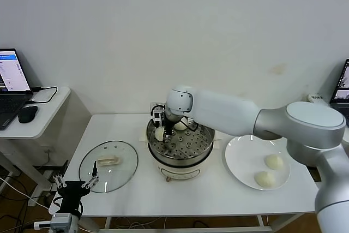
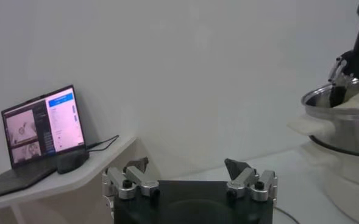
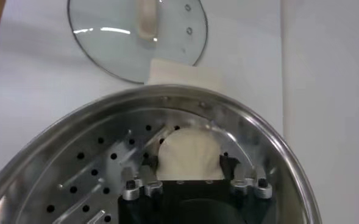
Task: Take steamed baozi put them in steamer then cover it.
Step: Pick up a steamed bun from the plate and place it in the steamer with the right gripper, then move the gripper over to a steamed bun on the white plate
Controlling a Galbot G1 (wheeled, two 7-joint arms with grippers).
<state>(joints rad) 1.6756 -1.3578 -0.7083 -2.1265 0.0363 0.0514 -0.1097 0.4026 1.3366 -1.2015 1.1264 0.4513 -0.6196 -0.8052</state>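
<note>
Centre of the head view: the right gripper (image 1: pixel 161 129) is down inside the round shiny steel steamer (image 1: pixel 206 147), at the left part of its perforated tray, with a small cream-white dough bun (image 1: pixel 160 133) between its fingers. The right wrist view shows it closer: the bun (image 3: pixel 188 159) sits on the tray near the pot wall, the dark fingertips (image 3: pixel 151 163) flank it on either side, jaws spread about as wide as the bun; whether they press it or stand just clear, I cannot tell. A second bun (image 1: pixel 180 126) peeks out behind the arm at the steamer's far side, seen only from the head.

Lower right of the head view, a flat white plate (image 1: pixel 241 163) carries two more cream buns (image 1: pixel 274 161), one nearer than the other, just apart.

Left of the steamer, the round clear glass cover (image 1: pixel 124 156) lies flat on the white table (image 1: pixel 191 197), its cream oblong handle (image 1: pixel 107 161) running left to right with a slight tilt. The wrist view catches that cover (image 3: pixel 106 42) beyond the steamer's rim.

The left gripper (image 1: pixel 76 185) hangs at the table's lower-left corner, fingers spread wide, empty. Its own camera shows those fingers (image 2: pixel 133 178) parted, plus an open laptop (image 2: pixel 42 125) on a side desk.
</note>
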